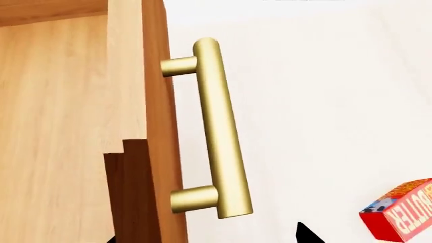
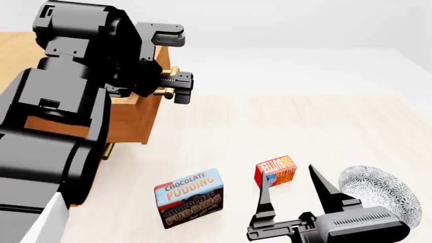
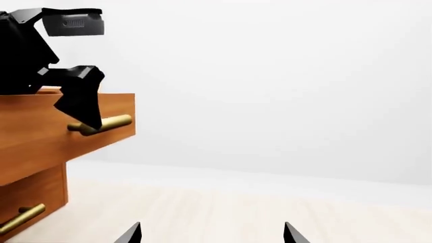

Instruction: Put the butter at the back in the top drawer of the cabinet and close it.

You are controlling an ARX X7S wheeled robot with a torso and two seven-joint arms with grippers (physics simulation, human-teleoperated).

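Note:
The butter [image 2: 275, 171], a small red and orange box, lies on the pale floor behind the pudding box; it also shows in the left wrist view [image 1: 401, 210]. The cabinet [image 2: 128, 121] stands at the left with its top drawer [image 3: 68, 131] pulled out. My left gripper [image 2: 179, 87] is open at the drawer's brass handle [image 1: 216, 131], which lies between its spread fingertips without being clamped. My right gripper [image 2: 290, 178] is open just in front of the butter, holding nothing. In the right wrist view the fingertips [image 3: 131, 234] are wide apart and the butter is not visible.
A blue-and-brown Chocolate Pudding box [image 2: 189, 197] stands to the left of my right gripper. A patterned white bowl [image 2: 375, 192] sits at the right, beside the right arm. A lower drawer's handle [image 3: 20, 217] shows under the open drawer.

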